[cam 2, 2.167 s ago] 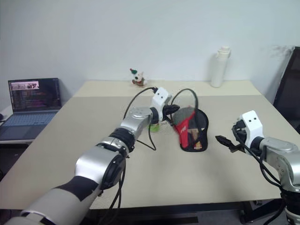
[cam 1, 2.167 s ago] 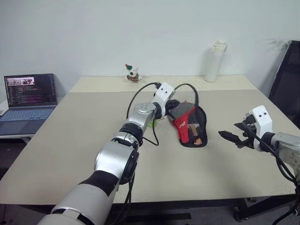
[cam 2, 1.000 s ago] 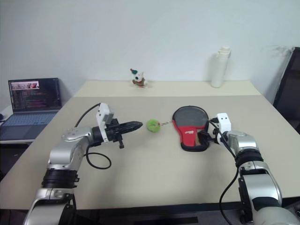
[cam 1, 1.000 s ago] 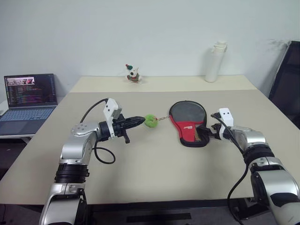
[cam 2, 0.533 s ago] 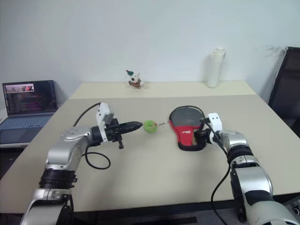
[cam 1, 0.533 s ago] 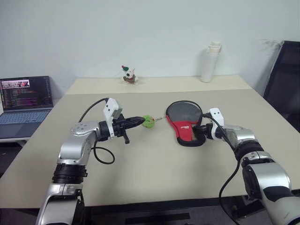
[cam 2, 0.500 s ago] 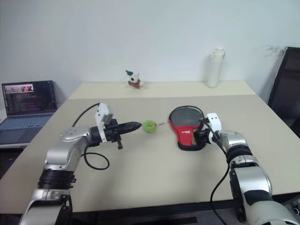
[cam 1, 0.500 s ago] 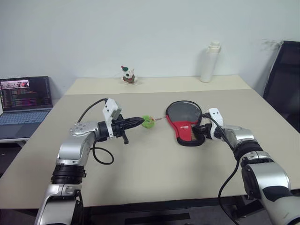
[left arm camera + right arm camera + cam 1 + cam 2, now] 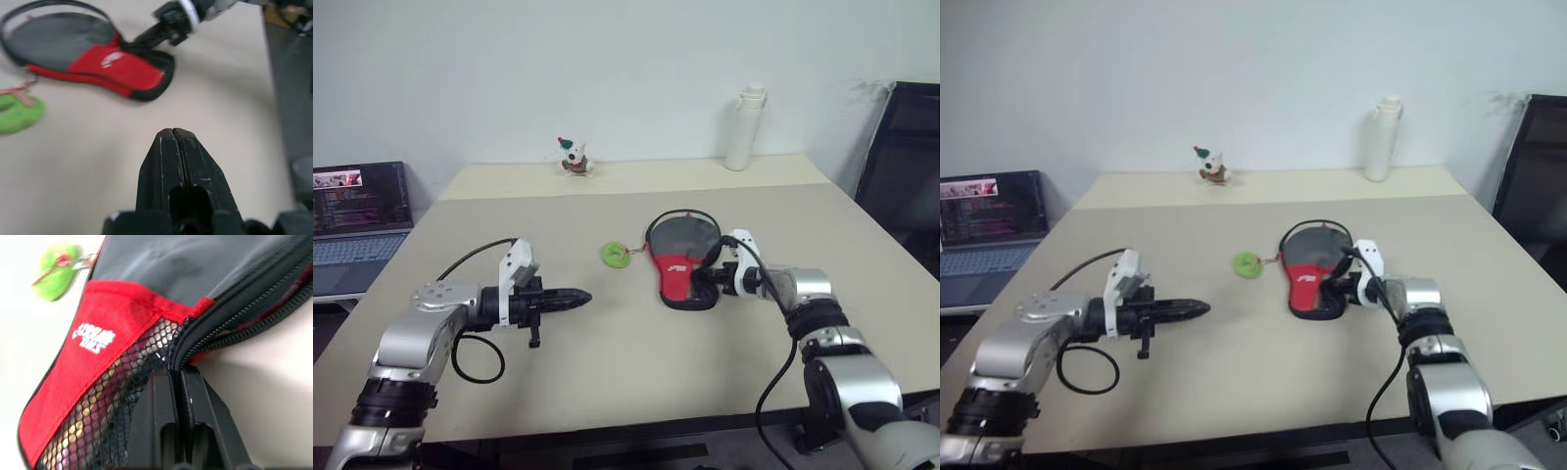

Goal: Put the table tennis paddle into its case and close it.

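Observation:
The case (image 9: 683,257), black with a red narrow end and a mesh pocket, lies flat at the table's middle. Its zip gapes along the right edge (image 9: 230,323). The paddle is hidden inside; only pale and reddish colour shows through the mesh (image 9: 98,421). My right gripper (image 9: 705,277) is shut on the case's zip edge beside the red end (image 9: 176,372). A small green ring (image 9: 614,255) on a cord lies just left of the case. My left gripper (image 9: 582,295) is shut and empty, low over the table well left of the ring, pointing towards the case (image 9: 98,63).
A laptop (image 9: 357,211) sits on a side table at the left. A white bottle (image 9: 744,127) and a small toy figure (image 9: 571,157) stand along the far edge. A black chair (image 9: 901,166) is at the right.
My left gripper has drawn back from the green ring, leftwards and towards me. My right gripper, open a second ago, has closed on the case's edge and moved left. The camera has shifted.

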Robot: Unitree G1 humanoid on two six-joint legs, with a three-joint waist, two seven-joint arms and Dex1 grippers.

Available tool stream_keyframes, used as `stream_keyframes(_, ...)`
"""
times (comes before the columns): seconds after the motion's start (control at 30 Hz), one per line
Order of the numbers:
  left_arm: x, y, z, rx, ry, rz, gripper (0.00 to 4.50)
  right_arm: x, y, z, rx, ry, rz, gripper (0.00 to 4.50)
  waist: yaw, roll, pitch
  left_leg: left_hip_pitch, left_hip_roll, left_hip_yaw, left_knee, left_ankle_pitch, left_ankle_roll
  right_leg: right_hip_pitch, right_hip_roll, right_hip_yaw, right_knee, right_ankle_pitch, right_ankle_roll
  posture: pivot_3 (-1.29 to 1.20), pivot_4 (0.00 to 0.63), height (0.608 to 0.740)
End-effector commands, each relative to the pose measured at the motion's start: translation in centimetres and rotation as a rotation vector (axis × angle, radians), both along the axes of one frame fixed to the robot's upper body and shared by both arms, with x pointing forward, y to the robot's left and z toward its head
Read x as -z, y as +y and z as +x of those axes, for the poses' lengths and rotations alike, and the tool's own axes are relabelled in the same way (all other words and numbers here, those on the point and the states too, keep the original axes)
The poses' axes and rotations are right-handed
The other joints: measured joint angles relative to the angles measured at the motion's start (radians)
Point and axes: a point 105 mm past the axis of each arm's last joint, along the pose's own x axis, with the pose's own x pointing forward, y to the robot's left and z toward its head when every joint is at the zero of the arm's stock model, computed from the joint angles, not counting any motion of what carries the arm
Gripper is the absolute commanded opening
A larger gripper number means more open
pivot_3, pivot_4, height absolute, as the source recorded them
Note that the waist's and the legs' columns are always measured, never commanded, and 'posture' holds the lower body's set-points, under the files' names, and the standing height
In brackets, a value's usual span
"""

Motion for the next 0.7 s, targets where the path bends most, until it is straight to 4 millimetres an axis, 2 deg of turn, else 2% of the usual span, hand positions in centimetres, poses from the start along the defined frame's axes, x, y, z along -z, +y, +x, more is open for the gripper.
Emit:
stream_keyframes(0.03, -1.1, -0.3, -0.8, 0.04, -0.034, 0.01, 0.0, -0.8, 3.1, -2.4, -0.082, 0.002, 0.057, 0.01, 0.001, 0.0, 0.0, 0.0, 0.0, 0.0, 0.0, 0.0, 0.0, 0.0, 0.0, 0.0, 0.0, 0.0, 0.0, 0.0, 0.15, 0.74)
stream_keyframes(0.13, -1.1, -0.4, -1.0, 0.05, -0.028, 0.01, 0.0, 0.1, 4.3, -4.7, -0.113, 0.033, 0.071, 0.01, 0.003, 0.0, 0.0, 0.0, -0.001, 0.0, 0.0, 0.0, 0.0, 0.0, 0.001, 0.0, 0.0, 0.0, 0.0, 0.0, 0.15, 0.74)
stream_keyframes(0.4, -0.2, 0.0, -2.9, 0.12, 0.034, 0.058, 0.0, 2.0, 5.4, -10.3, -0.163, 0.112, 0.069, 0.01, 0.004, 0.0, 0.0, -0.001, -0.002, -0.001, -0.001, 0.0, 0.0, 0.0, 0.001, -0.001, -0.002, -0.002, 0.001, 0.0, 0.15, 0.74)
stream_keyframes(0.5, -0.3, -0.1, -3.4, 0.144, 0.043, 0.064, 0.0, 2.4, 5.0, -11.8, -0.152, 0.136, 0.064, 0.01, 0.008, 0.0, 0.0, -0.001, -0.002, -0.001, -0.001, 0.0, 0.0, 0.0, 0.001, -0.001, -0.002, -0.004, 0.005, 0.0, 0.15, 0.74)
stream_keyframes(0.7, -0.2, -0.6, -4.2, 0.189, 0.064, 0.074, 0.0, 3.2, 3.7, -13.6, -0.105, 0.19, 0.073, 0.01, 0.011, -0.001, 0.0, -0.001, -0.002, -0.001, 0.0, 0.0, 0.0, 0.0, 0.001, -0.001, -0.002, -0.004, 0.005, 0.0, 0.15, 0.74)
